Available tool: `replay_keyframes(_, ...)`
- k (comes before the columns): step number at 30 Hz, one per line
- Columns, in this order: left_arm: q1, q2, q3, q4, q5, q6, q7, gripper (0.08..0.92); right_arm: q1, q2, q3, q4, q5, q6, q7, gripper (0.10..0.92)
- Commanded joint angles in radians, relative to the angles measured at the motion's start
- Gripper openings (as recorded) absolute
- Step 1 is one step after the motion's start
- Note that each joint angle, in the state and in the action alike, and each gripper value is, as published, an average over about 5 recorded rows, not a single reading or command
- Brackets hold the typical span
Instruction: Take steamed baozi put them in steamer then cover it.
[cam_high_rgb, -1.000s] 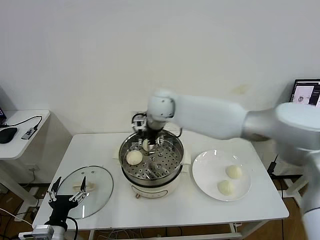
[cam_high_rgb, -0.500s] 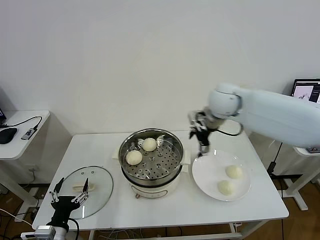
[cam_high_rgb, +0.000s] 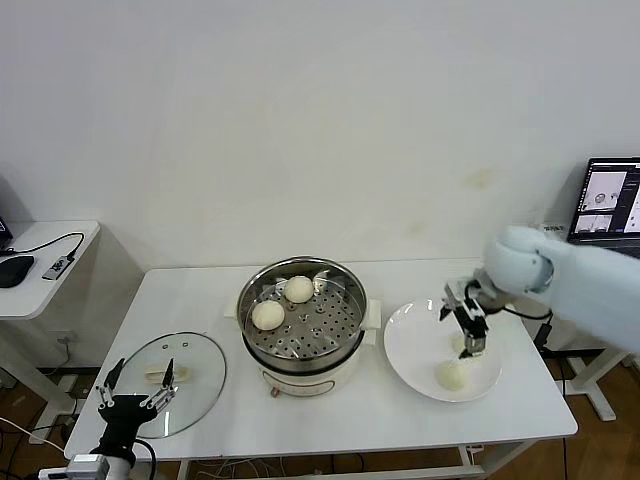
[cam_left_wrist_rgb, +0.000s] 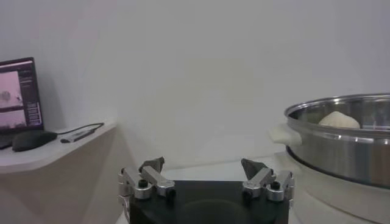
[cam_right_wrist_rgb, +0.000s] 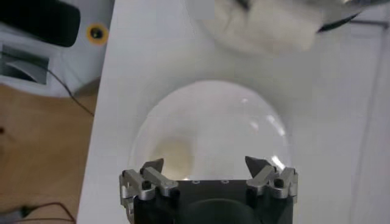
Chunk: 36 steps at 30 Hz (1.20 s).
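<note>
The steamer (cam_high_rgb: 300, 325) stands mid-table with two baozi on its tray, one at the back (cam_high_rgb: 299, 289) and one at the left (cam_high_rgb: 268, 314). Another baozi (cam_high_rgb: 451, 375) lies on the white plate (cam_high_rgb: 415, 345); a further one is mostly hidden behind my right gripper (cam_high_rgb: 470, 340). That gripper hangs open and empty well above the plate. The right wrist view shows the plate (cam_right_wrist_rgb: 207, 115) and a blurred baozi (cam_right_wrist_rgb: 172, 155) beyond the open gripper (cam_right_wrist_rgb: 205, 165). The cover (cam_high_rgb: 195, 365) lies flat at the front left. My left gripper (cam_high_rgb: 138, 385) waits open over it. The left wrist view shows the steamer (cam_left_wrist_rgb: 341, 143).
A side table (cam_high_rgb: 45, 265) with a mouse and cable stands at the far left. A laptop (cam_high_rgb: 610, 195) stands at the far right. The table's front edge (cam_high_rgb: 330, 430) lies close to the plate and cover. A wall runs behind the table.
My right gripper left a baozi in the steamer, then swung right and came down over the plate. The left gripper sank slightly.
</note>
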Motion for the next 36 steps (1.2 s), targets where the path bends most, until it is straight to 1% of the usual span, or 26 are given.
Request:
replay_keyframes(1,0.002,-0.003,-0.005,0.0,0.001,0.001,0.0,0.823,-0.254,-0.014,0.146,-0.063,-0.122,0.027,0.013,0.823)
replay_keyframes(10,0.001,-0.003,-0.01,0.008,0.001,0.001,0.0,0.823,-0.351,0.043,0.225,-0.162,-0.154,0.034,0.024,0.823)
replay_keyframes(26,-0.002,0.0,-0.01,0.019,0.001,-0.001,0.0,0.823,-0.394,0.101,0.275,-0.231,-0.165,0.042,0.041,0.82)
replay_keyframes(29,-0.003,-0.001,-0.009,0.019,0.001,-0.001,0.0,0.823,-0.395,0.102,0.277,-0.234,-0.162,0.036,0.043,0.786)
replay_keyframes(36,-0.002,-0.003,-0.008,0.015,0.002,-0.001,0.0,0.823,-0.394,0.108,0.281,-0.239,-0.152,0.029,0.049,0.653)
